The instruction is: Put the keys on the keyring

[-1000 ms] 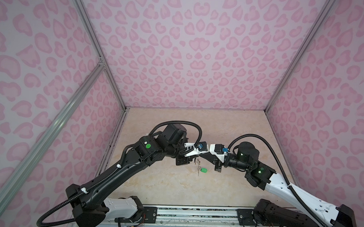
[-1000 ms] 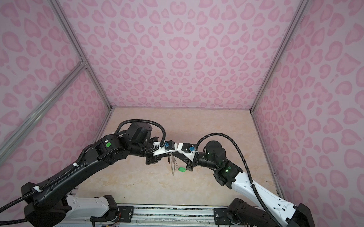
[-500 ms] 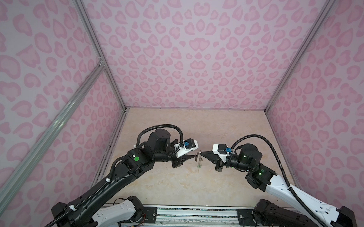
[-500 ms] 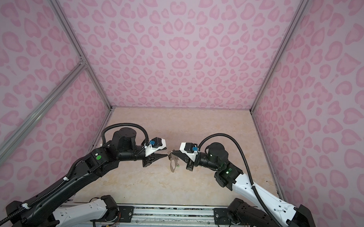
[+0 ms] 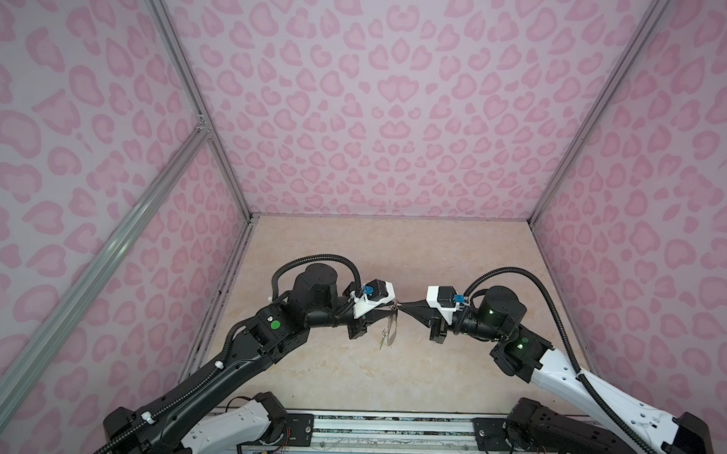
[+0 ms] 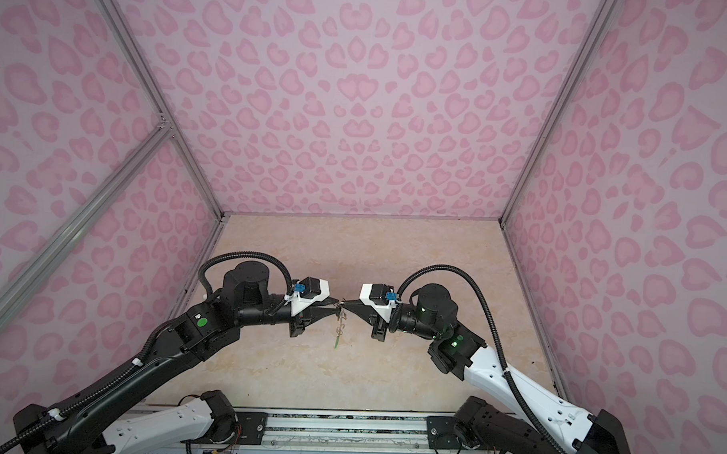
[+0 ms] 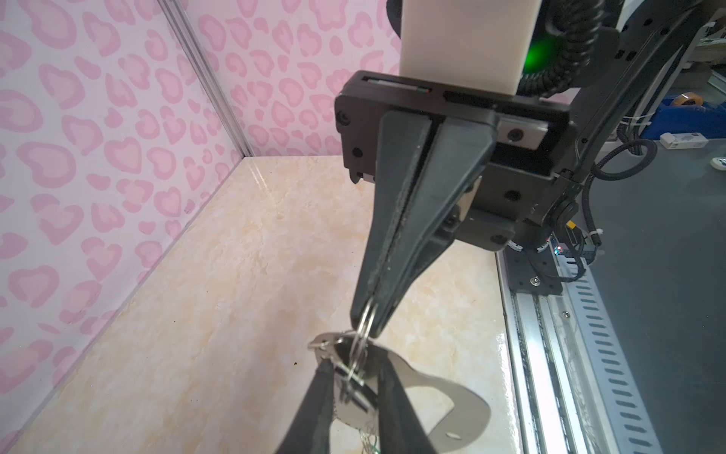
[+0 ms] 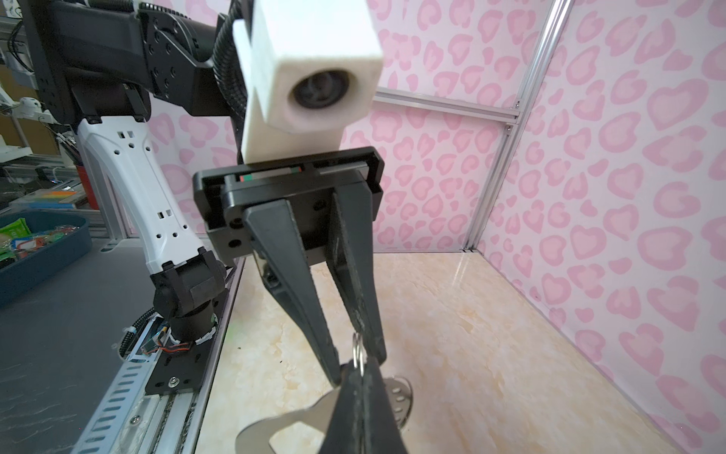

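Keyring [image 7: 463,408] hangs in mid-air above the tabletop [image 5: 352,256], its plate dangling from one small wire ring [image 7: 363,326] that the right hand [image 7: 367,314] pinches with its jaws fully closed. Left hand [image 8: 355,363] straddles that ring, jaws slightly apart, gripping nothing visible. The metal looks light, stiff and slick and probably swings freely, so the plate's flat rim seems the steadier hold.

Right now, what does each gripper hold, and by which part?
The right gripper pinches the keyring by one small wire ring; the rest hangs below. The left gripper has its jaws apart at that ring, gripping nothing visibly.
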Motion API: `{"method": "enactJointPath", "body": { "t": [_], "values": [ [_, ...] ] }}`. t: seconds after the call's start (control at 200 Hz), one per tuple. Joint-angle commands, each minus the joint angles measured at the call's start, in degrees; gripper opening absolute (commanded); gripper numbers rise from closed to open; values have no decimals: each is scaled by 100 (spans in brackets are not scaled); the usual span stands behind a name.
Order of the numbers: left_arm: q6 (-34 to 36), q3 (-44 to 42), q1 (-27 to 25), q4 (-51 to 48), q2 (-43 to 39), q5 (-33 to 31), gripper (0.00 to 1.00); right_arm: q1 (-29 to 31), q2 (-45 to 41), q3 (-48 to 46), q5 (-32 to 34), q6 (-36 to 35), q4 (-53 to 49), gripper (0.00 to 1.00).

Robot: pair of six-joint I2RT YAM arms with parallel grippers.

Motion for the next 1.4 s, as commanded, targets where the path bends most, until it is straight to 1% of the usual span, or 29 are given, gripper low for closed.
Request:
{"method": "enactJointPath", "body": {
  "t": [0.0, 0.14, 0.265, 0.32, 0.385, 0.465, 0.495, 0.52, 0.56, 0.64, 0.715, 0.825, 0.9, 1.025, 1.06, 1.16, 1.395],
  "values": [
    [-55, -39, 2, 356, -37, 115, 19, -5, -3, 23, -77, 36, 121, 0],
    [-54, -35, 5, 384, -54, 157, 16, 0, 32, 92, -186, 54, 5, 0],
    [-30, 22, 5, 339, -32, 229, 10, -5, 24, 87, -199, 54, -10, 0],
    [25, 51, 4, 305, -28, 238, 9, -4, 30, 90, -200, 62, -26, 0],
    [131, 109, 7, 196, -13, 284, 3, -5, 54, 145, -217, 51, -170, 0],
    [213, 213, 0, 27, 22, 258, 3, 2, 69, 238, -91, 19, -449, 0],
    [253, 264, -4, -54, 40, 229, 3, 0, 47, 253, 10, -17, -557, 8],
    [288, 320, -4, -138, 56, 182, 3, -3, 15, 266, 125, -69, -667, 18],
    [340, 432, -30, -298, 113, 30, 3, -4, -51, 274, 356, -133, -810, 26],
    [497, 762, -118, -860, 314, -425, 3, -2, -188, 320, 758, -320, -1151, 31],
    [660, 1140, -238, -1445, 578, -903, 3, 26, -255, 441, 976, -503, -1485, 33],
    [826, 1578, -382, -2016, 902, -1257, 3, 149, -308, 547, 1283, -705, -1708, 33],
    [865, 1789, -428, -2217, 1057, -1291, 3, 244, -334, 545, 1451, -787, -1661, 33],
    [902, 2004, -484, -2471, 1277, -1268, 3, 392, -338, 569, 1665, -992, -1630, 29],
    [903, 2214, -504, -2516, 1321, -1248, 3, 420, -321, 587, 1739, -1046, -1673, 28],
    [894, 2302, -527, -2583, 1391, -1223, 3, 483, -267, 629, 1876, -1150, -1785, 25],
    [898, 2355, -571, -2688, 1473, -1115, 3, 584, -209, 580, 2053, -1234, -1668, 21]
  ]
}}
